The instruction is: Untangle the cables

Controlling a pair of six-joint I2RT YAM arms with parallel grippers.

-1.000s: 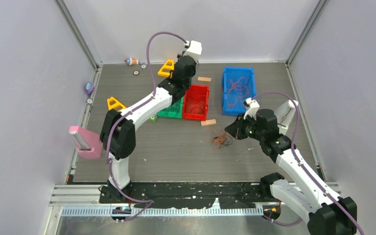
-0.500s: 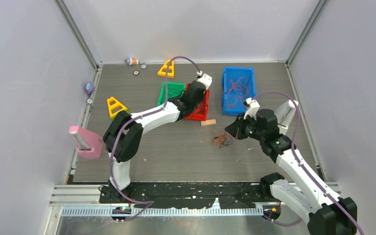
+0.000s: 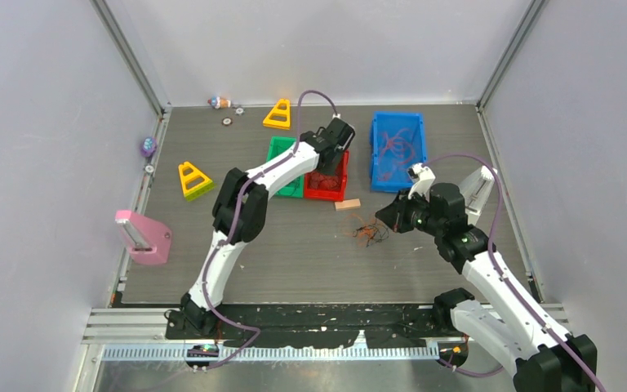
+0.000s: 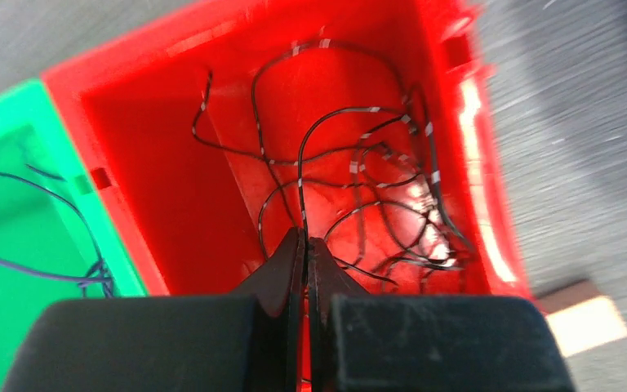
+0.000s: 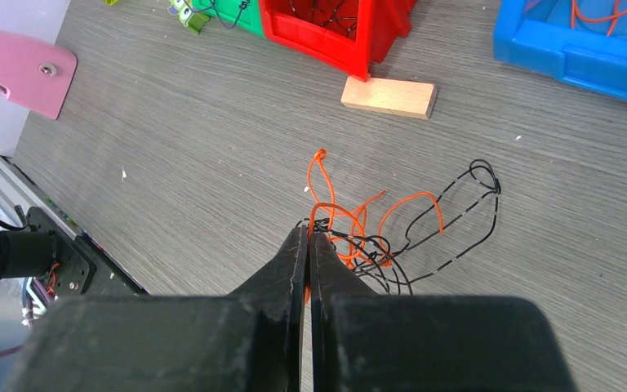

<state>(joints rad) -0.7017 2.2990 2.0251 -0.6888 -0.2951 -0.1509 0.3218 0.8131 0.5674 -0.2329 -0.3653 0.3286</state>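
In the left wrist view my left gripper (image 4: 305, 239) hangs inside the red bin (image 4: 212, 37), shut on a thin black cable with white marks (image 4: 301, 171) that rises from the fingertips. More black cables (image 4: 392, 204) lie looped on the bin floor. From above, the left gripper (image 3: 329, 162) sits over the red bin (image 3: 327, 193). My right gripper (image 5: 308, 231) is shut on the edge of a small clump of orange and black cables (image 5: 363, 241) hanging above the table. From above, that clump (image 3: 367, 233) hangs just left of the right gripper (image 3: 385, 219).
A green bin (image 3: 282, 159) with a dark cable adjoins the red one. A blue bin (image 3: 397, 147) behind holds orange-red cables. A wooden block (image 3: 347, 204) lies near the clump. Yellow triangles (image 3: 278, 114) (image 3: 193, 177) and a pink stand (image 3: 143, 237) sit to the left.
My left arm has swung from the back, near the yellow triangle, toward the front and down into the red bin. The right arm and the clump have stayed put.
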